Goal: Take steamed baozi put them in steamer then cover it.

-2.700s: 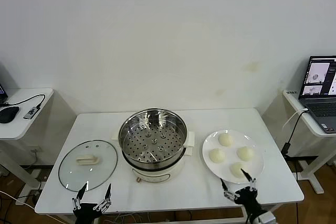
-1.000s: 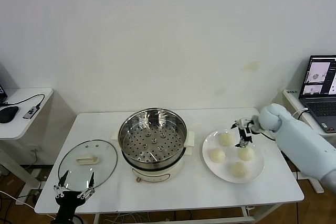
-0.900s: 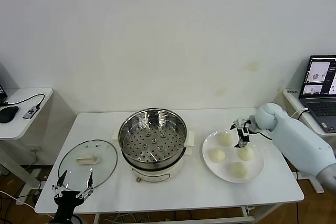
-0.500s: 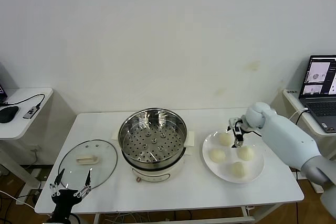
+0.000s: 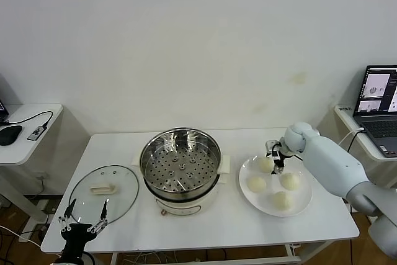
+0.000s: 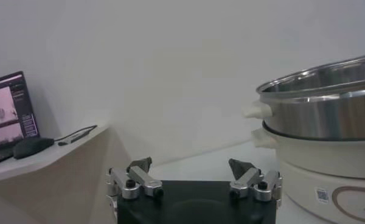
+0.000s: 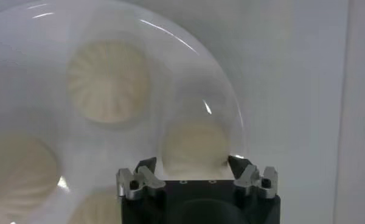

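Several cream-white baozi lie on a white plate (image 5: 304,206) right of the steamer. My right gripper (image 5: 273,159) is down over the far baozi (image 5: 265,164). In the right wrist view its fingers straddle that baozi (image 7: 193,143), one fingertip (image 7: 236,163) touching its side and a small gap at the other; the baozi rests on the plate. The steamer (image 5: 149,153) stands mid-table, uncovered, its perforated tray bare. The glass cover (image 5: 103,193) lies flat to its left. My left gripper (image 5: 87,206) hangs open at the table's front left corner, holding nothing.
A side table with a laptop (image 5: 379,113) stands at the right, close behind my right arm. Another side table with a mouse (image 5: 9,134) and cables is at the left. The left wrist view shows the steamer's wall (image 6: 328,109) from low down.
My right arm has swung in over the plate and shifted left from between the baozi onto the far one. The left gripper has moved a little to the left.
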Action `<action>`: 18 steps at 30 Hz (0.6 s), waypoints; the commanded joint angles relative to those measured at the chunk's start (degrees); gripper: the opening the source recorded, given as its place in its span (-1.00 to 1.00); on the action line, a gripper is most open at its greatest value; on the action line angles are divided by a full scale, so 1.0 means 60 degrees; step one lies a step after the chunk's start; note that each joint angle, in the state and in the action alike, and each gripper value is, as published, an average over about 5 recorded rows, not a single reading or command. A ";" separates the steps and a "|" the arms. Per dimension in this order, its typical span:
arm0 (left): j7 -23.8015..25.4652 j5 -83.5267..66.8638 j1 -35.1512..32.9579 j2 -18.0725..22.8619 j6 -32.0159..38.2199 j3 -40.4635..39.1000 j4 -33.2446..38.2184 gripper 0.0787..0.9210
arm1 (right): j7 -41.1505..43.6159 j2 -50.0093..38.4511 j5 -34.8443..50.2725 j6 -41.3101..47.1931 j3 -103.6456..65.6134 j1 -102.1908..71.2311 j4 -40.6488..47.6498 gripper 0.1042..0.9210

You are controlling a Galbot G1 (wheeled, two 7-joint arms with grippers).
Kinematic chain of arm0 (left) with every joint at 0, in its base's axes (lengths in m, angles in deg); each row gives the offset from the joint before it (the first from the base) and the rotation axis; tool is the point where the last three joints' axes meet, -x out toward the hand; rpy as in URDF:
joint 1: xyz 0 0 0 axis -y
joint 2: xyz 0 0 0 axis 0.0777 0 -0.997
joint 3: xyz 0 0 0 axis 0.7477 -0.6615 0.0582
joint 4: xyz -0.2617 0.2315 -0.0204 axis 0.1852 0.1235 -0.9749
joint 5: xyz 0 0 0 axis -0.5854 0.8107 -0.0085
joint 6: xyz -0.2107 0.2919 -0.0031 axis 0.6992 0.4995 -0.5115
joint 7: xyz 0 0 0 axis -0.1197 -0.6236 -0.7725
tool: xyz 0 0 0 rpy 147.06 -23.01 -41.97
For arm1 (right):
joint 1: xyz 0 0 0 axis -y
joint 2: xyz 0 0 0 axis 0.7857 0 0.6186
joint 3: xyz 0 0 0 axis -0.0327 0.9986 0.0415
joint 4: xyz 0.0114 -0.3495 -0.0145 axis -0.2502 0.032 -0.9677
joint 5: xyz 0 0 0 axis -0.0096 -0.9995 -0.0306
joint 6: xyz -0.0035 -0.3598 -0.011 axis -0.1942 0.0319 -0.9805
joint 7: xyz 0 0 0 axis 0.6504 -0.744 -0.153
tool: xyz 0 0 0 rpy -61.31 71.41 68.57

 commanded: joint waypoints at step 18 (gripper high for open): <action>0.0016 -0.0658 -0.0039 -0.0167 -0.0156 -0.0166 0.0043 0.77 | 0.0561 -0.1738 0.2913 0.0043 0.1905 0.2728 -0.2835 0.13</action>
